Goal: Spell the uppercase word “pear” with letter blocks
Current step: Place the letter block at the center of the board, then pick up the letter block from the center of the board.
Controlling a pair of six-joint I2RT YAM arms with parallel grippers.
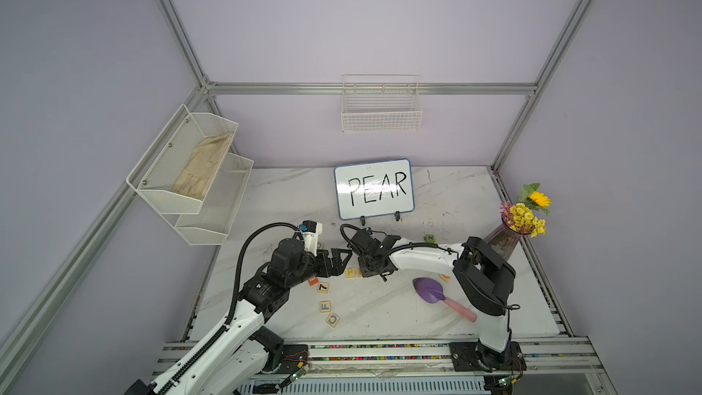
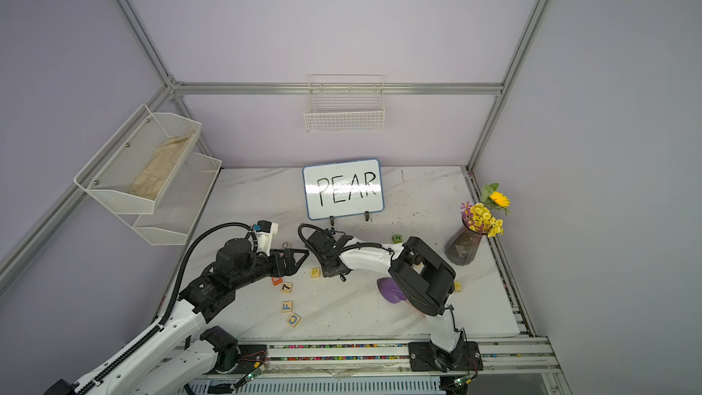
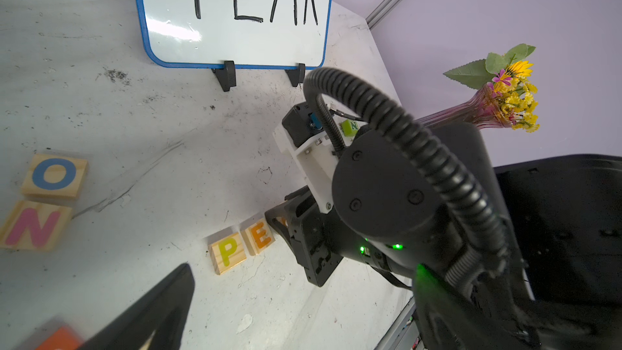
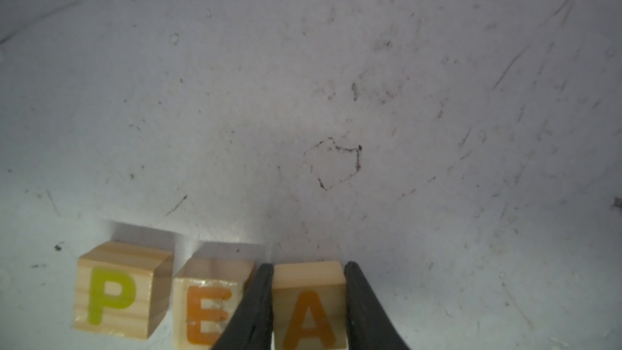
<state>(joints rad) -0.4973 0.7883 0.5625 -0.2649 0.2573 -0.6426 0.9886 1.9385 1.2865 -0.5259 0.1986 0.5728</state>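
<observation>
Pale wood row: P block [image 4: 114,294], E block [image 4: 205,311] and A block [image 4: 309,314] stand in reading order with letters up, matching the whiteboard [image 1: 374,188] propped beyond the right tool.
Right tool [image 4: 308,274]: pressed onto the A block, one jaw flat on each side face. The square pinch keeps the letter true to its neighbours.
A block position: between the jaws and level with the E block. Whether it bears on the tabletop [image 4: 336,95] cannot be told.
E block position: just beside the outer face of the nearer jaw. That jaw fills the gap, which is why the A block cannot close up against the E block.
P block position: beyond the E block from the right tool, with a narrow gap between the two.
Left tool [image 1: 341,257]: jaws spread with nothing between them. It sits near the P block, on the side away from the right tool, judged to be standing clear of the row.
R block: not identified in any view.
Stage, judged: third letter is in hand. Release and the fourth letter are outstanding.
Risk, judged: the opening jaw may nudge the E block.
</observation>
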